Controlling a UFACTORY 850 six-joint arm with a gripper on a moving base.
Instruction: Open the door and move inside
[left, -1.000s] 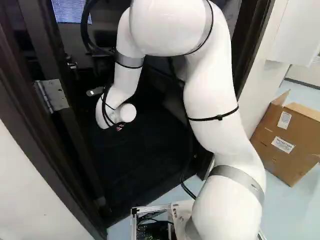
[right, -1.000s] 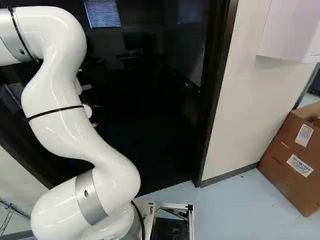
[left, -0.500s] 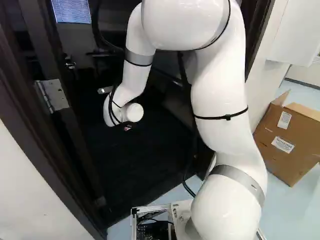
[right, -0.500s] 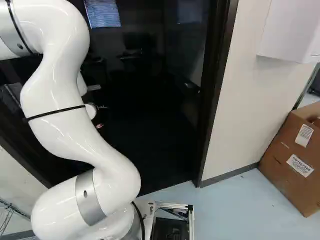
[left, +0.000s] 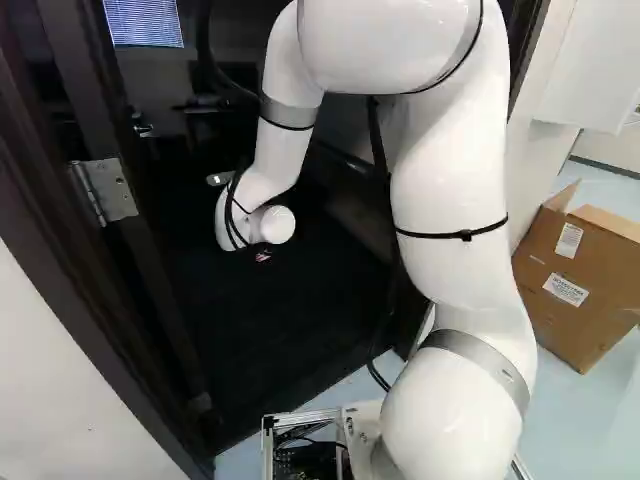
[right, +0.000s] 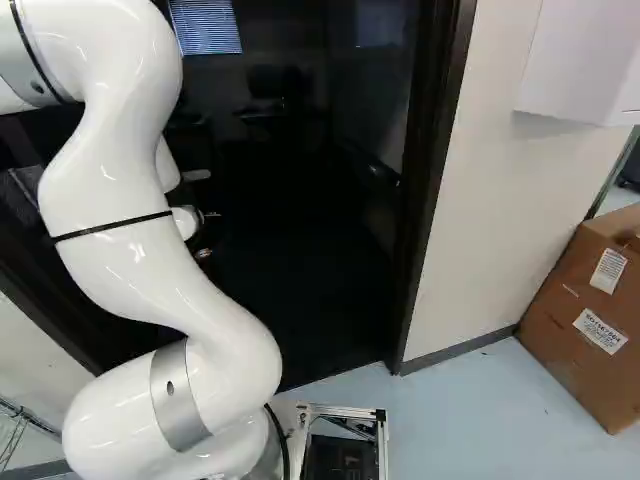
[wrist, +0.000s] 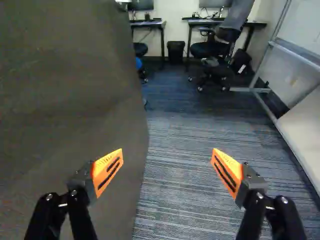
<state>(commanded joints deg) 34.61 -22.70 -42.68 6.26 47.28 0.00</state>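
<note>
The white arm (left: 445, 180) rises from its lowest joint (left: 450, 410), bends over at the top and reaches down through the doorway (right: 435, 190), its black gripper (wrist: 166, 158) held wide — two orange-padded fingers far apart — with the one dark door (wrist: 75, 75) open beside it. One metal hinge (left: 108, 190) shows at the door, and outside, by the wall (right: 500, 200), one cardboard box (right: 575, 320) bears two printed white labels (right: 608, 270). Deeper inside stand two desks (wrist: 150, 23), two monitors (wrist: 141, 5) and one black bin (wrist: 176, 51).
</note>
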